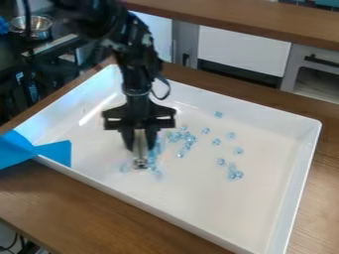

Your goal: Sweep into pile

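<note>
Centrally, a black hand (140, 146) grips a narrow tool (140, 161) over a white tray (198, 206) — pale-blue beads (239, 151) scattered beside it and rightward.

We see a brown wood-grain tabletop (79, 213) across the frame, a shallow white rectangular tray (198, 203) on it mid-frame, flat blue strips (54, 152) at left edge overlapping tray rim.

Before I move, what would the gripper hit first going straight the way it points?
The gripper points down, so probably the white tray, perhaps some blue beads; its height is unclear.
</note>
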### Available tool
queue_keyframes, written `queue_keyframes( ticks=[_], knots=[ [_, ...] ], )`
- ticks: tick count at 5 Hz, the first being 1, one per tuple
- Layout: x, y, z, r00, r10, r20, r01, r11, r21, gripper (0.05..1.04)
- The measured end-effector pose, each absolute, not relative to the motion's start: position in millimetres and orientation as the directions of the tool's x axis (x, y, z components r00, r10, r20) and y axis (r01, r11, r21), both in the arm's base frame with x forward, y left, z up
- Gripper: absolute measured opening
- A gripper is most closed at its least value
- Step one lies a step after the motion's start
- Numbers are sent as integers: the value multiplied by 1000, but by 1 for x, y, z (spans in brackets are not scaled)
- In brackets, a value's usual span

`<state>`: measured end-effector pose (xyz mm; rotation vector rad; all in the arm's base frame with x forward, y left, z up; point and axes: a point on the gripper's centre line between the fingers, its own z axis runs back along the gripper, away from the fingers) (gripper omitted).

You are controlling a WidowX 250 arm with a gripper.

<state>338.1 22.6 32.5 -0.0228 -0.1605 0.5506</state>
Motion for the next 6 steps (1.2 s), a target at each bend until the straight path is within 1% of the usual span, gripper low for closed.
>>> queue_keyframes(
  ticks=[1, 3, 6],
  knots=[
    [345, 3, 34, 845, 515, 143, -510, 857, -76, 387],
    [362, -28, 32, 856, 487, 172, -480, 873, -86, 387],
    [384, -91, 31, 857, 482, 180, -466, 876, -129, 387]
  ],
)
